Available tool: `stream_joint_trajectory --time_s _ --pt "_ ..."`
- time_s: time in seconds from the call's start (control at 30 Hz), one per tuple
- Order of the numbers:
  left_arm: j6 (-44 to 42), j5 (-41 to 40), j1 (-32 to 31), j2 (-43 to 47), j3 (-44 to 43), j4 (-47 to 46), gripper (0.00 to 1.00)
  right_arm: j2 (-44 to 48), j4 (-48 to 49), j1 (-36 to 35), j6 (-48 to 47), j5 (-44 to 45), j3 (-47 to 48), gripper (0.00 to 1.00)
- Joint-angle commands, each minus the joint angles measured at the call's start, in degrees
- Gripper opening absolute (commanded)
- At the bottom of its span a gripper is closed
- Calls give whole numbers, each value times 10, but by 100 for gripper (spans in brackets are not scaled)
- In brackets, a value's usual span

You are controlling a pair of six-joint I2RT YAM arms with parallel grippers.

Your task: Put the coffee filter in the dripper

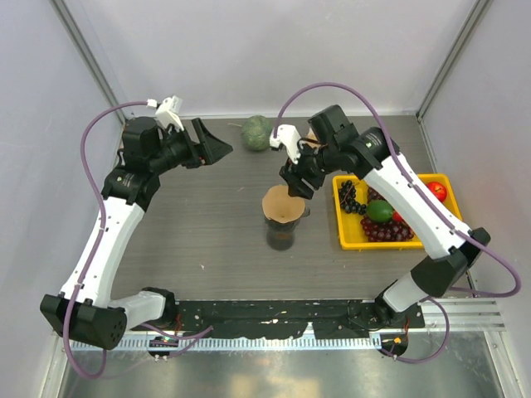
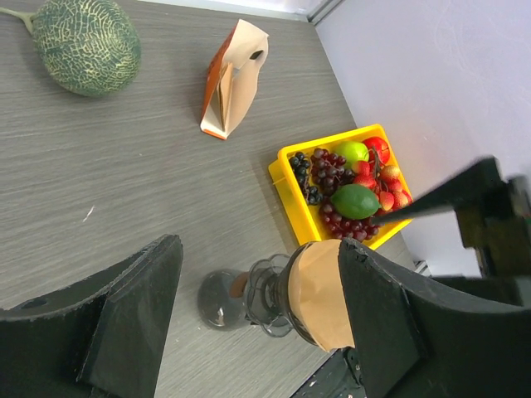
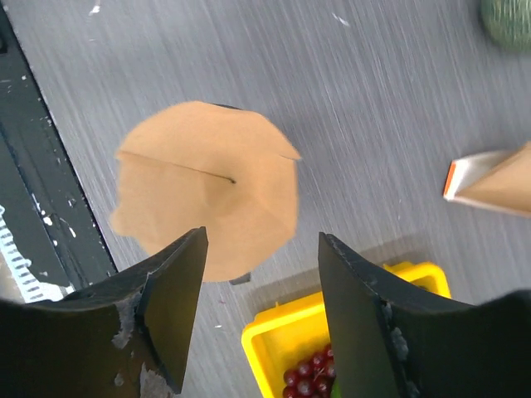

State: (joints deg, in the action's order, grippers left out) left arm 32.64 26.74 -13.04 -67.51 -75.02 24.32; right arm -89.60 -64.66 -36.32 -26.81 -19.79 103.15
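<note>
From above, the coffee filter (image 1: 282,204) lies open on top of the dripper (image 1: 283,225), in the middle of the table (image 1: 207,215). The right gripper (image 1: 297,184) hangs just over its far edge. The left gripper (image 1: 211,149) is well apart, with fingers spread and nothing in them.

In the left wrist view, the paper stands out past the dripper's rim, so I judge it is not pressed fully down. The yellow tray (image 2: 290,178) of fruit is near and the filter pack (image 2: 232,83) is farther off. The side toward the melon (image 2: 87,46) gives free room.

In the right wrist view, the fingers are parted with nothing between them. The paper looks thin, light and soft. It would crease easily, so it is best taken at the edge or pushed gently at the centre.
</note>
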Motion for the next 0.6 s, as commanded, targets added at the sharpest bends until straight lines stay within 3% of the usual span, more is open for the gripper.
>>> stream_joint_trajectory --time_s 0.0,0.57 --pt "1 16 9 8 5 -8 79 35 22 -48 -65 -21 -19 61" --pt "-14 19 16 19 21 10 78 -36 110 -97 -58 63 -72 41"
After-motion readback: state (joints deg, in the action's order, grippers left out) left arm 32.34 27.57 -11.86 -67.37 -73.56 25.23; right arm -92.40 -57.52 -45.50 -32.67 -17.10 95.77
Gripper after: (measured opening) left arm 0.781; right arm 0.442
